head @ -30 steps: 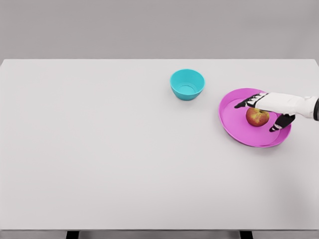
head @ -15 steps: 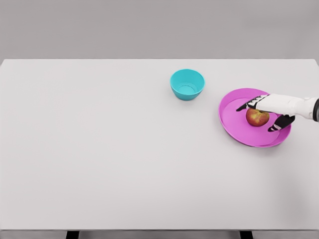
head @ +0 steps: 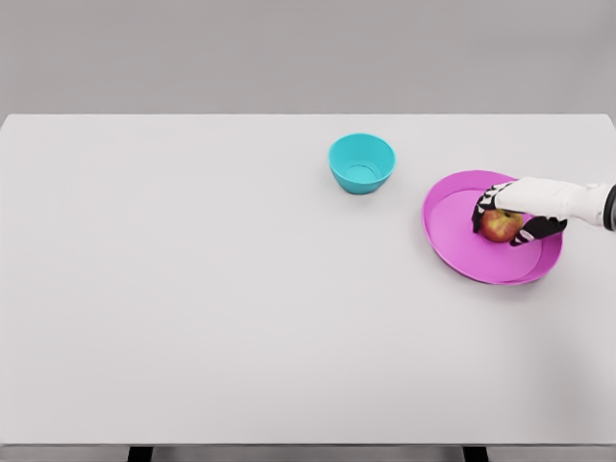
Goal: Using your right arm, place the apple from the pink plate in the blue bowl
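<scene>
right hand (head: 508,214) curled round apple (head: 500,226), fingers above and thumb below, apple on pink plate (head: 452,236). risk: grip looks shallow from the side, so apple could roll out on lift or drop short of bowl (head: 362,163).

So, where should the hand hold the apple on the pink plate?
Around its round middle, coming from the right and above, as the right hand does: fingers behind, thumb in front. The apple sits low in the pink plate, so its sides are free.
</scene>
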Tool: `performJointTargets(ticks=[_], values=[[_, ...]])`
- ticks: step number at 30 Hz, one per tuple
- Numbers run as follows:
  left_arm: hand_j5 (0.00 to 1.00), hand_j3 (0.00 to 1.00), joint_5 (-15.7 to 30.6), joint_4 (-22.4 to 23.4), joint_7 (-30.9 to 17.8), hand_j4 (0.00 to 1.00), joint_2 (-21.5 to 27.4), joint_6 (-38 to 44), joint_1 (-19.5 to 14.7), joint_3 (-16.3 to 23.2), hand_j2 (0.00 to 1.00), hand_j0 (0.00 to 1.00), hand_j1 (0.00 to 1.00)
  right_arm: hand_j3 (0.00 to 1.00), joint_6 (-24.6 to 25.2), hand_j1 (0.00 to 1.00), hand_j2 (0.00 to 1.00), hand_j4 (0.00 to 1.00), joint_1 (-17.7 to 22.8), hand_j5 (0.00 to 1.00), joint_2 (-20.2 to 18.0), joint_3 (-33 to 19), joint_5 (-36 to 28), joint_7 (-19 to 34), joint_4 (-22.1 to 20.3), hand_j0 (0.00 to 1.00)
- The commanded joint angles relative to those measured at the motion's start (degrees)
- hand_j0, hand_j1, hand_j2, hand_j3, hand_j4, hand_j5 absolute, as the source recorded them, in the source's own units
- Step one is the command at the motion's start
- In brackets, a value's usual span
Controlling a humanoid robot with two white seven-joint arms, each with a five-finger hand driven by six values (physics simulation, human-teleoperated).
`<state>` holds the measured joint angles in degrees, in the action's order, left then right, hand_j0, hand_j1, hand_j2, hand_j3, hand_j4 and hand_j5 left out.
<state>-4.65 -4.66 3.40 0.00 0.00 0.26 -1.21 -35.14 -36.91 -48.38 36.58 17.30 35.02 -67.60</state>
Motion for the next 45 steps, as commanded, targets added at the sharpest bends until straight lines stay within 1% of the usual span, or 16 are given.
performJointTargets(ticks=[1,9,14,17,21,27,28,30,33,36,41,45], values=[[1.0,1.0,0.0,0.0,-0.1,1.0,0.0,0.0,0.0,0.0,1.0,1.0,1.0,0.47,0.1,0.47,0.47,0.47,0.0,0.47,-0.1,-0.1,-0.3,0.0,-0.1,0.47],[1.0,1.0,0.0,0.0,0.0,1.0,0.0,0.0,0.0,0.0,1.0,1.0,1.0,0.47,0.1,0.47,0.47,0.47,-2.1,0.47,0.5,-0.5,-0.3,0.0,0.3,0.47],[1.0,1.0,0.0,0.0,0.0,1.0,0.0,0.0,0.0,0.0,1.0,1.0,1.0,0.47,0.1,0.47,0.47,0.47,-4.1,0.47,2.4,-0.7,-0.3,0.0,1.0,0.47],[1.0,1.0,0.0,0.0,0.0,1.0,0.0,0.0,0.0,0.0,1.0,1.0,1.0,0.47,0.1,0.47,0.47,0.47,-5.6,0.47,4.6,-0.7,-0.3,0.0,2.7,0.47],[1.0,1.0,0.0,0.0,0.0,1.0,0.0,0.0,0.0,0.0,1.0,1.0,1.0,0.47,0.1,0.47,0.47,0.47,-6.8,0.47,6.1,-0.8,-0.2,0.0,3.0,0.47],[1.0,1.0,0.0,0.0,0.0,1.0,0.0,0.0,0.0,0.0,1.0,1.0,1.0,0.47,0.1,0.47,0.47,0.47,-9.2,0.47,8.9,-0.9,-0.2,0.0,6.6,0.47],[1.0,1.0,0.0,0.0,0.0,1.0,0.0,0.0,0.0,0.0,1.0,1.0,1.0,0.47,0.1,0.47,0.47,0.47,-10.1,0.47,10.6,-0.9,0.1,0.0,7.6,0.47],[1.0,1.0,0.0,0.0,0.0,1.0,0.0,0.0,0.0,0.0,1.0,1.0,1.0,0.47,0.1,0.47,0.47,0.47,-11.1,0.47,12.2,-0.9,1.6,0.0,8.3,0.47],[1.0,1.0,0.0,0.0,0.0,1.0,0.0,0.0,0.0,0.1,1.0,1.0,1.0,0.47,0.1,0.47,0.47,0.47,-12.2,0.47,13.7,-0.9,1.9,0.0,10.7,0.47],[1.0,1.0,0.0,0.0,-0.1,1.0,0.0,0.0,0.0,0.1,1.0,1.0,1.0,0.47,0.1,0.47,0.47,0.47,-13.1,0.47,15.9,-0.9,2.8,0.0,12.1,0.47],[1.0,1.0,0.0,0.0,0.0,1.0,0.0,0.0,0.0,0.0,1.0,1.0,1.0,0.47,0.1,0.47,0.47,0.47,-14.0,0.47,16.9,-0.9,3.2,0.0,13.5,0.47],[1.0,1.0,0.0,0.0,0.0,1.0,0.0,0.0,0.0,0.0,1.0,1.0,1.0,0.46,0.1,0.46,0.46,0.46,-14.9,0.46,18.5,-0.9,3.7,0.0,14.3,0.46]])
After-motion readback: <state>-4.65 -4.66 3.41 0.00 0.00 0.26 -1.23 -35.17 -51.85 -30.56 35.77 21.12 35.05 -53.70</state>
